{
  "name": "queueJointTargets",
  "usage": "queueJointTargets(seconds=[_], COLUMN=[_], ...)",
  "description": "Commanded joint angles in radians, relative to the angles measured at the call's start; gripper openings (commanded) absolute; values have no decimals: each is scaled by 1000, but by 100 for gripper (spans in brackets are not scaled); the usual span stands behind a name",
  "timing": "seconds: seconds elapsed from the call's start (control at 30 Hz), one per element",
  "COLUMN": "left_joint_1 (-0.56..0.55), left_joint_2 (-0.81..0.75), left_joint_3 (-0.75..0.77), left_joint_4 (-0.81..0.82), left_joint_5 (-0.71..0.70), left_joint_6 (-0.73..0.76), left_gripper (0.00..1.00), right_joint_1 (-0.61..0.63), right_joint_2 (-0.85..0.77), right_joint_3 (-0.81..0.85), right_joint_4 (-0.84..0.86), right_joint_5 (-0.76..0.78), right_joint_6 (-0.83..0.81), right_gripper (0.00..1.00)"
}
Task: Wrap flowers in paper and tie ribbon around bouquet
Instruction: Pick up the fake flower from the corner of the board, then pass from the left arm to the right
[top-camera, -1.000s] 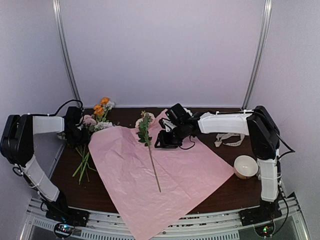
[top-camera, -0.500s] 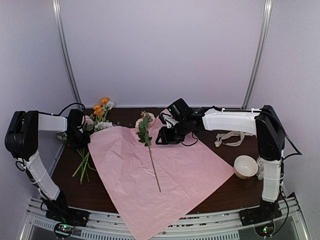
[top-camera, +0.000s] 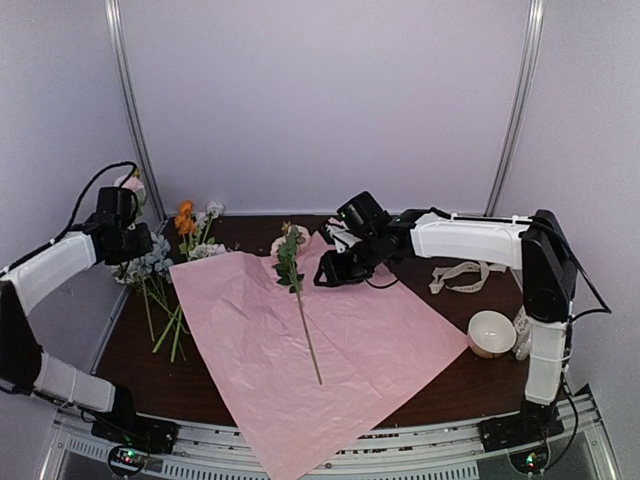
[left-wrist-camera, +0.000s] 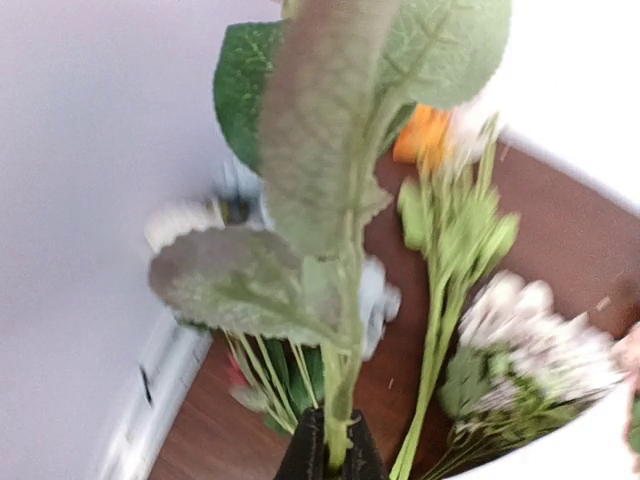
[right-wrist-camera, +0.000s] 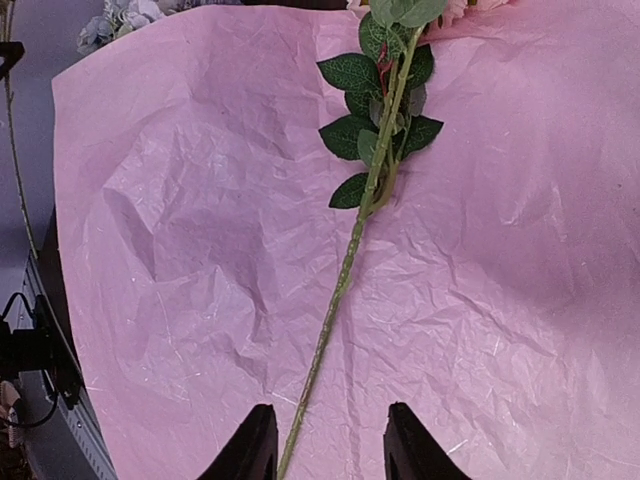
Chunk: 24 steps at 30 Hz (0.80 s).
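Nearest: pale pink paper (top-camera: 340, 350) spread flat on the brown table (top-camera: 130, 352), near corner hanging over the front edge. On it, one leafy stem (top-camera: 303, 310) lying lengthwise, bloom end far. Right gripper (right-wrist-camera: 325, 450) hovering above the sheet near that stem, jaws partly apart, nothing held. Left of the sheet, just off its edge: loose flowers (top-camera: 165, 300) on the table. Above them, left gripper (left-wrist-camera: 328, 452) pinched tight on a single green stalk (left-wrist-camera: 345, 330), leaves above the jaws. Far right: cream ribbon (top-camera: 458, 277), untouched, well apart from the paper.

Step in hand, by judgement: carrying this stalk over to the sheet. Best done by lifting clear of the remaining bunch first, then laying it alongside the stem already there, blooms far, stalks together, no dragging across the thin paper.

Against a second ago: left arm up from table level among the bunch; jaws gone from open to clamped; pink bloom now raised. Paper and laid stem unmoved.
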Motion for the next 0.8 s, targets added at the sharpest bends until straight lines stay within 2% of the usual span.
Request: queueJointTargets(seconds=[0.0,0.1,0.23,0.37,0.53,0.67,0.77], left_joint_1=[-36,-67,-127,-252,-479,-559,-604], left_joint_2=[-308,-514,-568,-504,-341,-201,-114], left_joint_3=[-98,-197,-161,-159,-115,-60,-25], left_joint_4=[246,457,474,609,844,1029,1087], left_joint_5=[-84,17,218,407,502,599,623], left_joint_6=[167,239,190,62,-17,-143,-182], left_gripper=[0,0,0,0,0,0,0], right_joint_1=[-4,-5,-7,13,61,85,93], right_joint_2=[-68,-91,-124,-174,-240,-241,-224], right_joint_3=[-1,-10,-8,-22,-93,-107,-98], right_joint_4=[27,65,142,290,558,694,738], right_joint_5=[6,-18,-89,-195,-284,-293,-314], right_joint_6=[-53,-70,-70,-72,-12,43,58], right_gripper=[38,38,39,40,46,53,68])
